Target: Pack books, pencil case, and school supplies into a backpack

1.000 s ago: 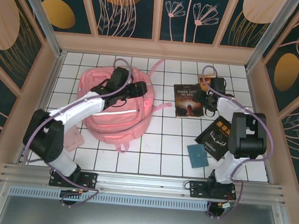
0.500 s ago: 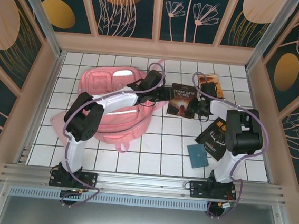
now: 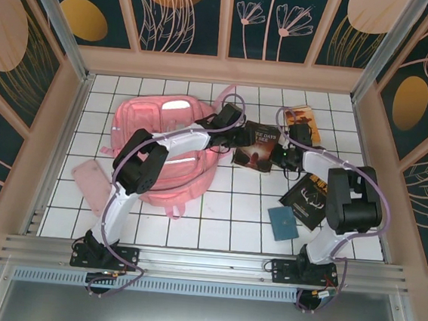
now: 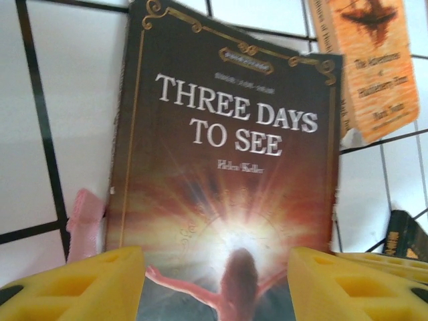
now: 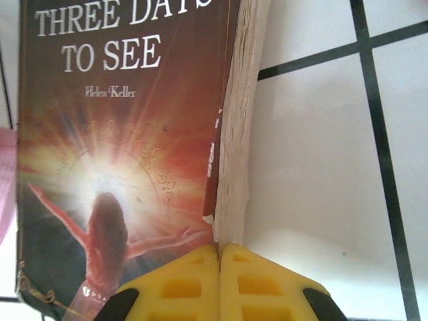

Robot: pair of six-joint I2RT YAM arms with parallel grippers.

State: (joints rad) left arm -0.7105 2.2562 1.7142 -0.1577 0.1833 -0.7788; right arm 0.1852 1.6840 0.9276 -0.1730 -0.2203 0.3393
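At the right end effector (image 5: 219, 281) the fingers (image 5: 177, 287) are now pressed fully together, where a second ago they stood apart. The seam sits right at the page edge of the brown book (image 5: 120, 134), and that edge looks raised off the table (image 5: 321, 167) (can't tell if a cover or page is actually caught in the seam).

The left end effector (image 4: 214, 294) is medium-wide and holds nothing, with its fingers hanging over the book's near edge. A second ago it was above the backpack (image 3: 186, 174). Now it is off the backpack's right side, with the arm stretched across the bag.

The brown book has slid toward the backpack and turned a little. It now lies just right of the backpack, with a pink strap (image 4: 83, 224) just beside its left edge. The orange book (image 4: 371, 60) lies flat, further right of the backpack, past the brown one. The black book (image 3: 313, 196) is well right of the backpack, nearer the arm bases, also flat.

Both arms have converged on the first book, so the step in hand is probably the pick-up of the brown book. All three books are still outside the backpack, so packing has barely begun. I can't tell whether the backpack's opening is unzipped. The likely risk is the thin edge slipping from the right end effector before the left gets a hold.
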